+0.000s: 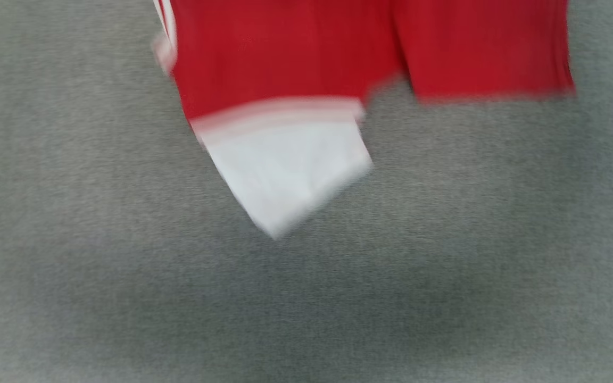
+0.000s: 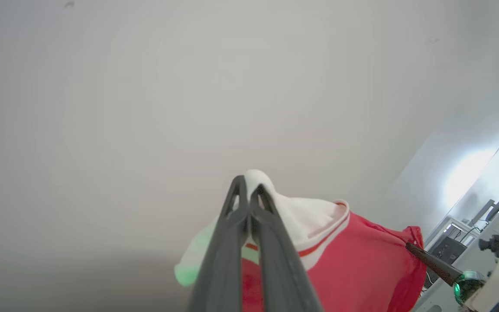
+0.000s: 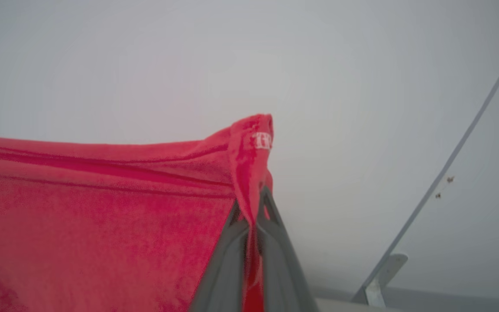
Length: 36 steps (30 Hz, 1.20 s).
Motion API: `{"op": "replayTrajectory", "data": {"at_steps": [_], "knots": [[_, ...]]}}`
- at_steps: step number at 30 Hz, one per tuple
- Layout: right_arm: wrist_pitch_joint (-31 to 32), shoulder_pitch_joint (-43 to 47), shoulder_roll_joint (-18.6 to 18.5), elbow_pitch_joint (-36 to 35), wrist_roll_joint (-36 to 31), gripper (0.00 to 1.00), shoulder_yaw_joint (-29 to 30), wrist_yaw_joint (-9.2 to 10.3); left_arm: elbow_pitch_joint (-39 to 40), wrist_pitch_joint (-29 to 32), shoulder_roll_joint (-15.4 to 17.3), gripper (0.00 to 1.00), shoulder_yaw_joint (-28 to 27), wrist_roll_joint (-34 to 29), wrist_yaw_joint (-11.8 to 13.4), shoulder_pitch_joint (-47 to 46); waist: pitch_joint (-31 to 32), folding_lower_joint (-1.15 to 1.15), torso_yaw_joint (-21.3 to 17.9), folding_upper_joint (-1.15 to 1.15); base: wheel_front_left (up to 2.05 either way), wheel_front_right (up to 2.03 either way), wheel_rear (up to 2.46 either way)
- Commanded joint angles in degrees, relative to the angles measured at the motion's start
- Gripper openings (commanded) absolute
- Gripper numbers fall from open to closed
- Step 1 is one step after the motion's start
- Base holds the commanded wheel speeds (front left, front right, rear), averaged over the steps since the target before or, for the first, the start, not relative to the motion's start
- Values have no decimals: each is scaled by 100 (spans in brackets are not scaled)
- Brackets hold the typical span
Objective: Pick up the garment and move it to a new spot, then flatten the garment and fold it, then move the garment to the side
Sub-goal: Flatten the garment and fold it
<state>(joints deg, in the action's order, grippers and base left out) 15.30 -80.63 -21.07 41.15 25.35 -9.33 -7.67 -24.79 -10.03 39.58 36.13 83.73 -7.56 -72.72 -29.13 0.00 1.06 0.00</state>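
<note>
The garment [image 1: 285,58] hung in the air above the grey surface [image 1: 99,276], held up at two places. In the head view, which was blurred, its red body came down from the top edge and one white sleeve [image 1: 285,175] dangled lowest, apparently not touching the surface. The left gripper [image 2: 247,190] was clamped on a fold of white cloth near the striped trim, its two fingers pressed together with the cloth coming out at the tips. The right gripper [image 3: 253,203] was pinched tight on a red corner, and the red cloth stretched away from it to one side. I judged that the first step was in hand: the garment was lifted for carrying to a new spot, with nothing flattened or folded yet. The next move would call for lowering both arms together, holding them apart so that the cloth lands spread and not bunched, and opening the fingers only when the garment lies on the surface.
</note>
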Motion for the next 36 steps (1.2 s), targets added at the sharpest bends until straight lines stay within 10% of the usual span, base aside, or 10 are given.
{"op": "replayTrajectory", "data": {"at_steps": [1,9,18,27,36], "knots": [[-231,-231,52,198,-212,0,143,34,-230,25,53,0,-91,-12,19,-300,-46,0,-141,0,0,0,0],[-1315,-1035,433,994,-735,0,756,41,-548,-201,-34,0,-493,335,20,-1322,147,0,-256,0,0,0,0],[-1138,-256,455,1311,-306,0,236,32,606,347,100,0,-20,765,16,47,333,0,-180,0,0,0,0],[-672,2210,-186,-124,1061,0,-550,31,2183,-191,165,0,290,885,13,2816,712,0,-31,0,0,0,0],[-341,4930,-778,-2021,1721,0,-87,22,2796,-508,82,0,251,521,13,4852,974,0,90,0,0,0,0]]}}
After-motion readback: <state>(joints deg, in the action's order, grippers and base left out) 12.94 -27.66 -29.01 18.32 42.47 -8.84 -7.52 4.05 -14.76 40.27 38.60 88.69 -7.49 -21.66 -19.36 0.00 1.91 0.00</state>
